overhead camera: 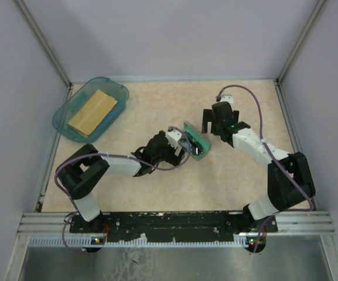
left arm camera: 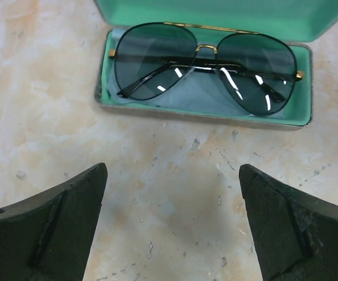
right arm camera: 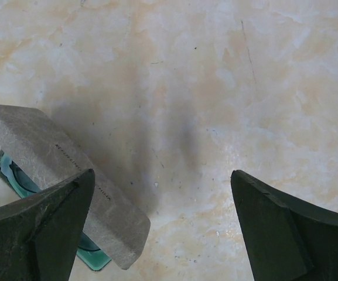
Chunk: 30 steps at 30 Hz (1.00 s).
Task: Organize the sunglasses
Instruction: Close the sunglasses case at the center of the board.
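At table centre, top view: grey case (overhead camera: 197, 140) lies open with its green lining up; contents too small to tell from here
Left gripper (overhead camera: 177, 140): at the case's 8 o'clock, just beside it, jaws spread and holding nothing
Right gripper (overhead camera: 210, 124): at the case's 1 o'clock, near it, jaws spread wide, nothing between them
Tray (overhead camera: 63, 126): blue, at the table's 10 o'clock, well apart, with a tan block (overhead camera: 92, 111) in it
Left wrist view, sunglasses (left arm camera: 204, 73): at 12 o'clock, folded inside the case, lenses up, temples tucked underneath; bare table lies between them and the fingers
Right wrist view, lid (right arm camera: 57, 170): grey outer face at 8 o'clock, tilted up; whether the near finger touches it cannot be told
Handling: probably light; the thin wire rim would bend easily, and the tinted lenses look slick and prone to scratches and smears
Hold: the gold bridge or the hinge corners, never the lens faces
Stage: glasses look seated, so closing the lid by its grey edge seems to be what remains
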Each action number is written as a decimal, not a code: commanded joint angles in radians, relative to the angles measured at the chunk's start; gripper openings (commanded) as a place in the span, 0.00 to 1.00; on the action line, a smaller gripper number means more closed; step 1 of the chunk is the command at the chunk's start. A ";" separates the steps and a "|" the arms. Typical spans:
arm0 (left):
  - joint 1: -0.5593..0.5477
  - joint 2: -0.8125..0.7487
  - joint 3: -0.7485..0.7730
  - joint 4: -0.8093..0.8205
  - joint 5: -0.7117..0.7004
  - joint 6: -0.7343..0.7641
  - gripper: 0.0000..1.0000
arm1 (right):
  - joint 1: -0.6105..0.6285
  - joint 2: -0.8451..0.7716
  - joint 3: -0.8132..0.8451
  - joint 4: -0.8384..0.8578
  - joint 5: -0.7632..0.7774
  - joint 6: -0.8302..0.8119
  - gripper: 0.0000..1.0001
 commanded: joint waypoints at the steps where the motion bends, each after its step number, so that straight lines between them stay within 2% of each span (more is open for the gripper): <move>1: -0.007 0.036 -0.020 0.138 0.084 0.099 1.00 | -0.003 0.006 0.053 0.034 -0.010 -0.014 0.99; 15: -0.010 0.138 -0.045 0.329 0.140 0.089 1.00 | -0.003 0.044 0.076 0.030 -0.008 -0.019 0.99; 25: -0.010 0.222 -0.041 0.439 0.128 0.068 1.00 | -0.003 0.070 0.090 0.019 -0.005 -0.018 0.99; 30: -0.010 0.256 -0.021 0.451 0.127 0.053 1.00 | -0.003 0.084 0.097 0.017 -0.012 -0.022 0.99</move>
